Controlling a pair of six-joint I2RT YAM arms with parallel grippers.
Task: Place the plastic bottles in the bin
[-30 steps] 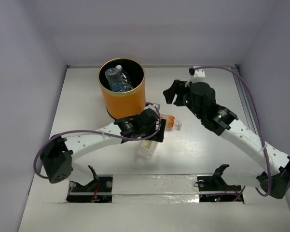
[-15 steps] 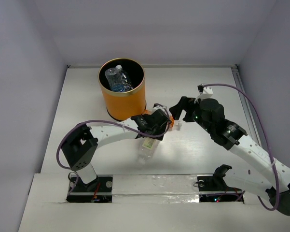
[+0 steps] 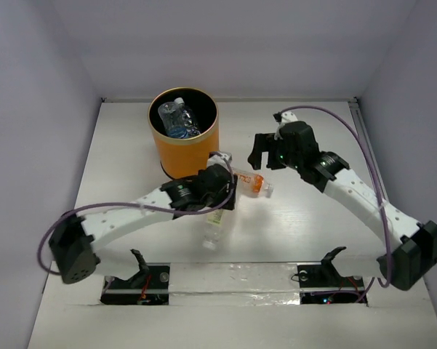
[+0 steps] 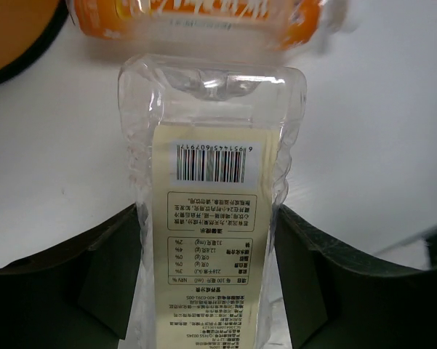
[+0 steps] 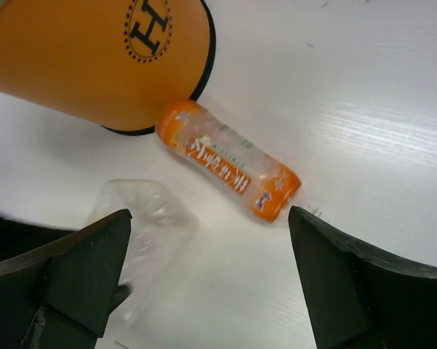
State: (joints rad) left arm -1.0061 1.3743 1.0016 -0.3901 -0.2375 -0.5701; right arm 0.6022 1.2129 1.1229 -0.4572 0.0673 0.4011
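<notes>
Now the left gripper (image 4: 207, 218) had closed onto a clear, yellow-labelled plastic bottle (image 4: 211, 182).
It lay at 5 o'clock of the orange cylindrical bin (image 3: 183, 149); the right gripper (image 5: 209, 214), newly spread wide, hung over an orange bottle (image 5: 229, 160).

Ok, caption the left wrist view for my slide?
Left claw straddling the clear yellow-labelled bottle, orange bottle lying crosswise beyond, bin edge top left.

A white table (image 3: 123, 167) sits enclosed by pale lilac walls (image 3: 240, 51) on three sides
</notes>
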